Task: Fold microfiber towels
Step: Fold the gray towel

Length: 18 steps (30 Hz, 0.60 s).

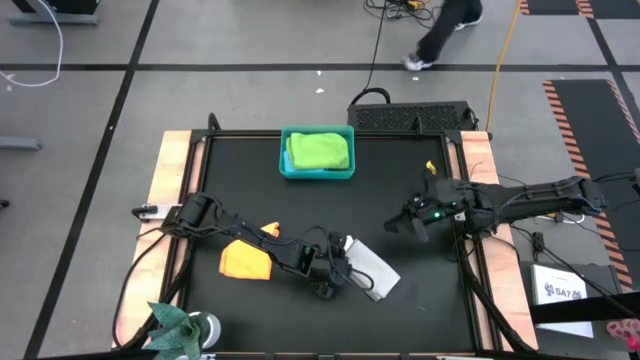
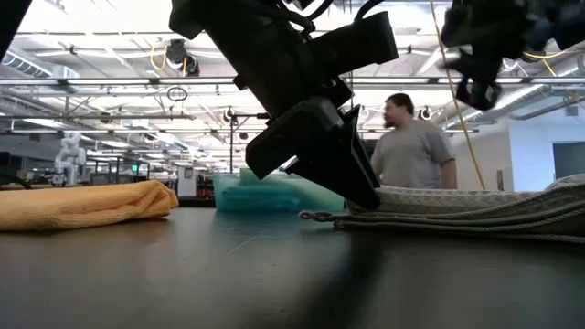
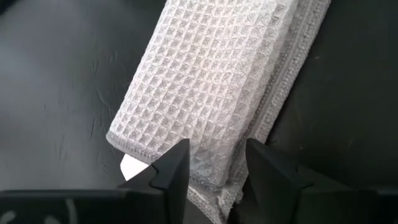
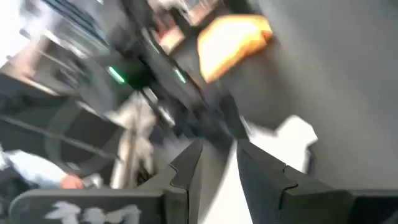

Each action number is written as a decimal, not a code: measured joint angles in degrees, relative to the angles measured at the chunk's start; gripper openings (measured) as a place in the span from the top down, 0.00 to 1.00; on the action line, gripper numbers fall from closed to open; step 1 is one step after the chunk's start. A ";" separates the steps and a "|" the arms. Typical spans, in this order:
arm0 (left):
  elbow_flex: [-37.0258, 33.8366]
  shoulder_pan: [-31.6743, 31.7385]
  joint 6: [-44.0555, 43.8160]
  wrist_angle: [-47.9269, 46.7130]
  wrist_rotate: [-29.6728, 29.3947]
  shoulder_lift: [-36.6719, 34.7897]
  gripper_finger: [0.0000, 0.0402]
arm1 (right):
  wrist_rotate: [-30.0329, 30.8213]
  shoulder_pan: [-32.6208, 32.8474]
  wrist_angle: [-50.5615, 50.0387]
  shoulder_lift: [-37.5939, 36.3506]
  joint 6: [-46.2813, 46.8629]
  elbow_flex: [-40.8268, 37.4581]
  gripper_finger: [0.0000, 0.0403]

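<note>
Near the front middle of the black table (image 1: 420, 215) lies the light grey waffle-weave microfiber towel (image 1: 372, 270), already doubled into a long narrow strip, layers stacked with the stitched hem edges showing along one side in the left wrist view (image 3: 205, 87). Soft, thin, very light by the look of it; it likely drapes and slumps with no stiffness, the textured weave should give decent grip, not fragile. Best hold looks like a pinch at a corner or along the hemmed short end, catching all layers at once so the fold doesn't peel apart; pushing flat on it would probably just drag it over the smooth surface. Left gripper (image 3: 214, 171) sits right at the strip's near end, fingers spread apart with the towel edge between them but not clamped, so nothing is held. Orange-yellow microfiber towel (image 1: 245, 260) is a loose folded lump just beside the left arm, apart from the grey one. Lime green microfiber towel (image 1: 319, 150) rests folded inside the rigid teal plastic bin (image 1: 285, 172) at the table's back middle. Right gripper (image 1: 412, 222) hovers above the table right of centre, well apart from the grey towel, fingers part-way spread and empty in its own wrist view. Teal towel lies at the front left corner, and a light blue one shows under the lime green towel. Person (image 2: 413, 146) stands in the room beyond the table.
</note>
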 joint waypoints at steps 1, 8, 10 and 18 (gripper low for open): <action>0.00 0.00 -0.45 0.00 0.00 0.00 0.60 | -0.06 0.68 -2.42 0.68 -0.15 0.00 0.79; 0.00 0.00 -1.29 0.00 -0.04 0.01 0.60 | -4.56 8.53 -3.88 10.44 0.03 -0.02 0.98; 0.00 0.00 -1.34 -0.02 -0.07 0.01 0.60 | -4.55 11.16 -2.45 13.78 1.35 -0.02 0.99; 0.00 0.17 -1.32 -0.02 -0.22 0.01 0.60 | -4.30 18.51 3.43 27.43 5.14 -0.02 1.00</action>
